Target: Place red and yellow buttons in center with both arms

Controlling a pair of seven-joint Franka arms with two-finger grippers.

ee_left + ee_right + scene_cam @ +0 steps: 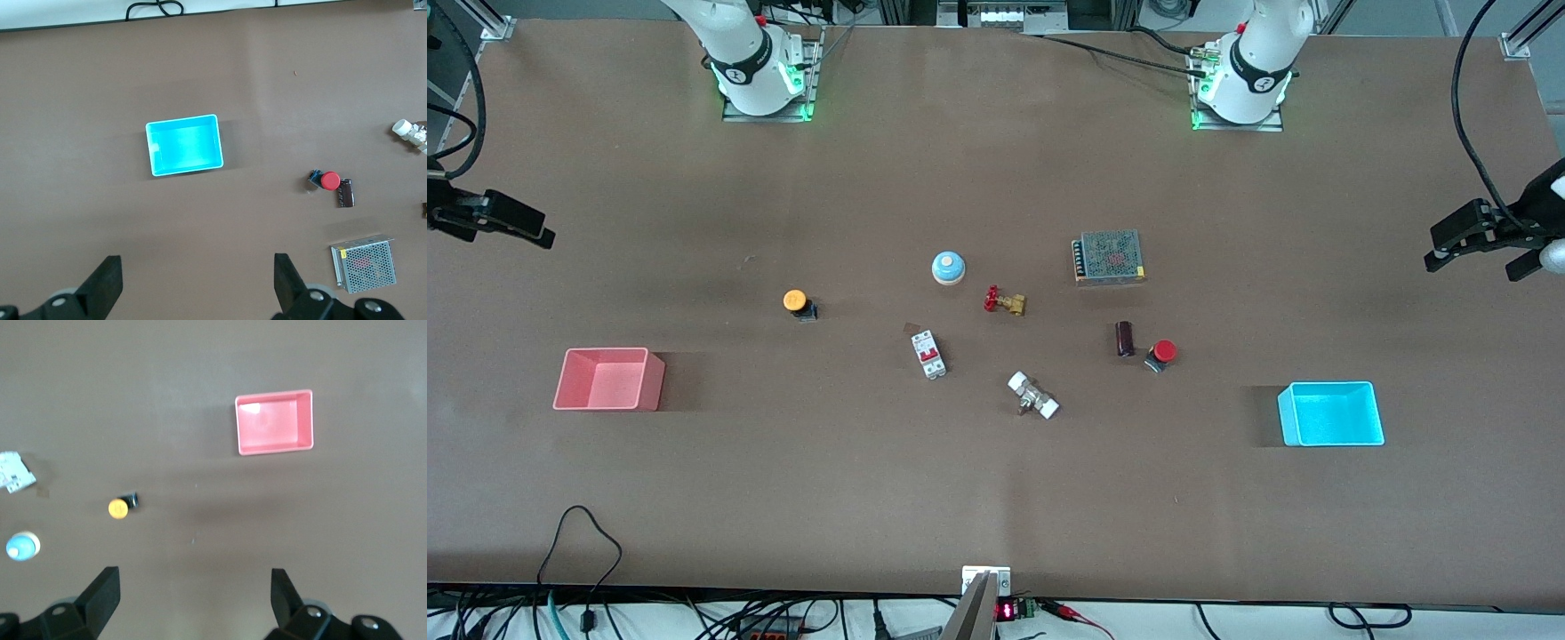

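Observation:
The yellow button (795, 301) stands on the brown table toward the right arm's end of the parts cluster; it also shows in the right wrist view (118, 508). The red button (1163, 352) stands beside a dark cylinder (1125, 339) toward the left arm's end; it also shows in the left wrist view (329, 180). My left gripper (1472, 267) hangs open and empty over the table's edge at the left arm's end (198, 280). My right gripper (507, 238) hangs open and empty over the edge at the right arm's end (193, 593).
A pink bin (609, 380) sits toward the right arm's end, a cyan bin (1331, 413) toward the left arm's end. Between them lie a light-blue domed button (949, 267), red-handled valve (1003, 300), breaker (928, 354), white-ended valve (1033, 395) and mesh-topped box (1109, 256).

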